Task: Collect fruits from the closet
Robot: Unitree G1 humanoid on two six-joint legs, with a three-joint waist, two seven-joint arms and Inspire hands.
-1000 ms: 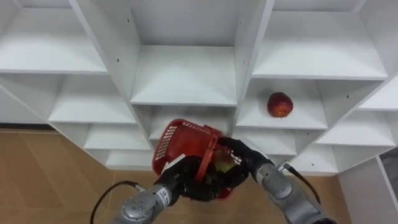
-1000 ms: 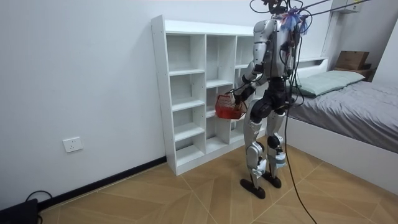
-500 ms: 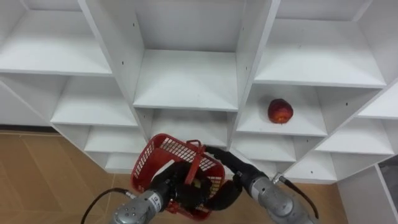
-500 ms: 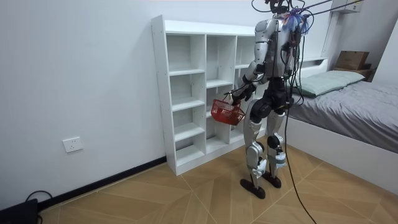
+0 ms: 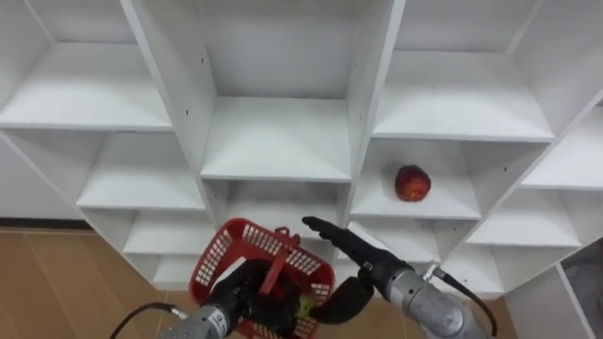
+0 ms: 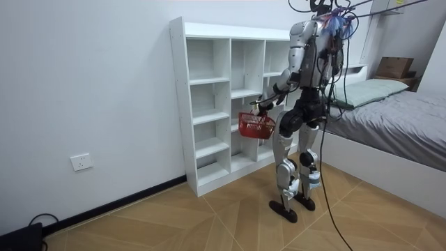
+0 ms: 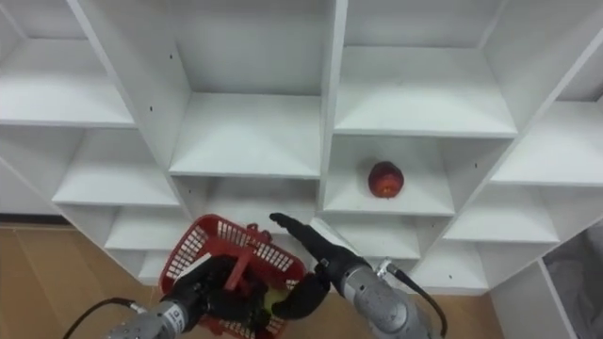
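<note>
Red fruit (image 5: pixel 412 183) sits on closet shelf (image 5: pixel 443 203); left hand (image 5: pixel 247 288) grips basket (image 5: pixel 213 258) holding greenish fruit (image 5: pixel 303 304); right hand (image 5: pixel 341 245) outstretched.

- Your right hand (image 5: pixel 358 259), fingers straight, hangs just over the far rim of the basket (image 5: pixel 226 252), low before the closet's (image 5: pixel 278 141) middle column.
- The upright divider (image 5: pixel 369 104) stands between that hand and the right column.
- The red fruit (image 5: pixel 412 183) sits mid-shelf in the right column. That compartment has an open front, with free room above and either side.
- The basket, gripped by your left hand (image 5: pixel 247 287), blocks the near left.
</note>
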